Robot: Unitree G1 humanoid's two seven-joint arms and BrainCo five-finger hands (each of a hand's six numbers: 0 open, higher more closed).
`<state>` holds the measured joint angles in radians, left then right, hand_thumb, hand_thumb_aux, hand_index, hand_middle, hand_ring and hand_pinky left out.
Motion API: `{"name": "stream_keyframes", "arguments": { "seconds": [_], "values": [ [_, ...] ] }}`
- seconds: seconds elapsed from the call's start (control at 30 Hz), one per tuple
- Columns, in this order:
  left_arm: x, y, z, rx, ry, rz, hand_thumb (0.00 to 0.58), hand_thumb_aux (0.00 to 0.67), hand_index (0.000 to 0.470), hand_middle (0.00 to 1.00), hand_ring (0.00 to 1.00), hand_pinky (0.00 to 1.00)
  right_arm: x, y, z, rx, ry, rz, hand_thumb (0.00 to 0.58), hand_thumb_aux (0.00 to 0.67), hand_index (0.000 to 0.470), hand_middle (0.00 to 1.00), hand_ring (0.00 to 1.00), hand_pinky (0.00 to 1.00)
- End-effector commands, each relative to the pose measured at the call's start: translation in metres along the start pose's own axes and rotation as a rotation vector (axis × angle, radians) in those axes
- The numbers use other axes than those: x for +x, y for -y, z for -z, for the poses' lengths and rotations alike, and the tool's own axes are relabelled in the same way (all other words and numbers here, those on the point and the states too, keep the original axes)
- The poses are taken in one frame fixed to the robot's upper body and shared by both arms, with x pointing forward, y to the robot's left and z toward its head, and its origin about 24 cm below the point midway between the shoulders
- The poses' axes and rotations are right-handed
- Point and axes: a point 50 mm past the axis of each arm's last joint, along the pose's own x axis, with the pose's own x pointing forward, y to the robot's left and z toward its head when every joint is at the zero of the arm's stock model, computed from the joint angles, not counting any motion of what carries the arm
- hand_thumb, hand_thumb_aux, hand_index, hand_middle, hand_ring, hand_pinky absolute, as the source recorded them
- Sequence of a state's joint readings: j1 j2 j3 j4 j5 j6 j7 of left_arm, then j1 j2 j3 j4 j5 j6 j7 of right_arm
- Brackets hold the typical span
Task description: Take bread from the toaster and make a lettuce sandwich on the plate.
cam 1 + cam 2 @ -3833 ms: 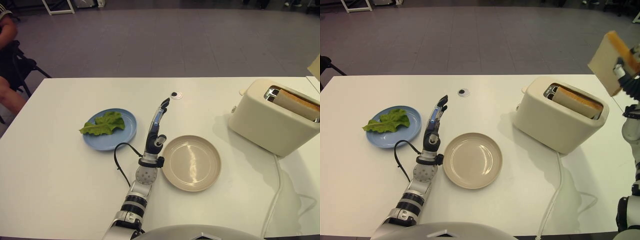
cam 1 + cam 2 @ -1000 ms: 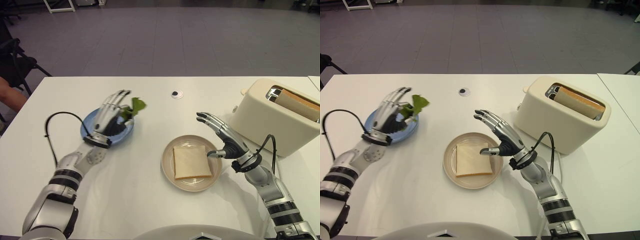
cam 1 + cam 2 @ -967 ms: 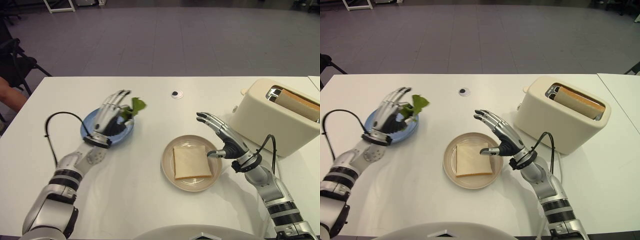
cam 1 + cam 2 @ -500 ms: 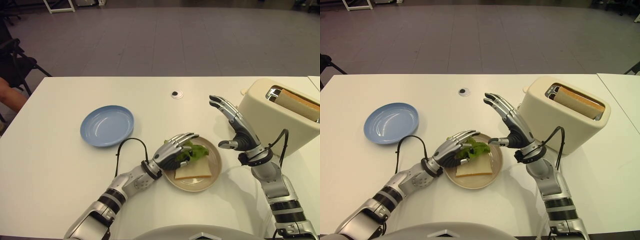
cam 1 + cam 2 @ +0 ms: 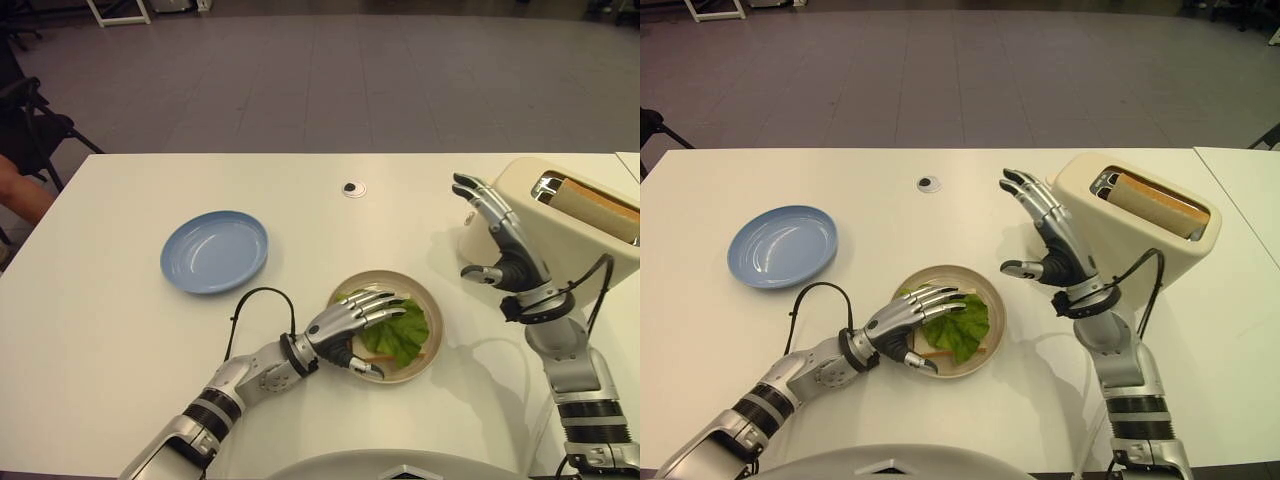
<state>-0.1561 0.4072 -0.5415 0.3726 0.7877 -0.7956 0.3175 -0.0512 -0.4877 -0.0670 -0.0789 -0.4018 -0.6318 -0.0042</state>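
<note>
The lettuce point(image 5: 402, 335) lies over the bread point(image 5: 936, 346) on the tan plate point(image 5: 436, 312). The left robot hand point(image 5: 348, 322) is spread open across its edge, so a careless withdrawal could drag the leaf off. The right robot hand point(image 5: 508, 250), open and empty, hovers beside the toaster point(image 5: 585, 245) holding the second slice point(image 5: 598, 206); a snagged pull could tip it. No writing is legible.

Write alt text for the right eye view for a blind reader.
The robot's left hand lies open over a lettuce leaf covering a bread slice on the beige plate. Its open right hand is raised beside the toaster, which holds another slice; a blue plate sits left.
</note>
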Motion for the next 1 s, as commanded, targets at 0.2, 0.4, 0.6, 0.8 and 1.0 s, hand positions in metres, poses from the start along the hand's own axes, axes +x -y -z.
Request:
{"name": "stream_keyframes", "arguments": {
  "seconds": [0.2, 0.4, 0.6, 0.8, 1.0],
  "values": [
    [-0.002, -0.068, 0.004, 0.001, -0.019, -0.544, 0.0, 0.0, 0.0, 0.0, 0.0, 0.0, -0.022, 0.096, 0.037, -0.346, -0.269, 0.19, 0.0, 0.0, 0.0, 0.0, 0.0, 0.0],
    [-0.012, -0.062, 0.003, -0.049, -0.046, -0.615, 0.0, 0.0, 0.0, 0.0, 0.0, 0.0, -0.082, 0.123, 0.107, -0.484, -0.688, 0.046, 0.0, 0.0, 0.0, 0.0, 0.0, 0.0],
    [-0.015, -0.06, 0.006, -0.051, -0.058, -0.573, 0.0, 0.0, 0.0, 0.0, 0.0, 0.0, -0.096, 0.108, 0.125, -0.485, -0.764, -0.033, 0.0, 0.0, 0.0, 0.0, 0.0, 0.0],
    [-0.018, -0.061, 0.009, -0.048, -0.075, -0.57, 0.0, 0.0, 0.0, 0.0, 0.0, 0.0, -0.083, 0.103, 0.12, -0.478, -0.691, -0.033, 0.58, 0.67, 0.47, 0.18, 0.18, 0.18],
    [-0.021, -0.057, 0.012, -0.06, -0.105, -0.556, 0.0, 0.0, 0.0, 0.0, 0.0, 0.0, -0.07, 0.103, 0.104, -0.46, -0.589, -0.01, 0.58, 0.67, 0.47, 0.63, 0.63, 0.63]
  ]
}}
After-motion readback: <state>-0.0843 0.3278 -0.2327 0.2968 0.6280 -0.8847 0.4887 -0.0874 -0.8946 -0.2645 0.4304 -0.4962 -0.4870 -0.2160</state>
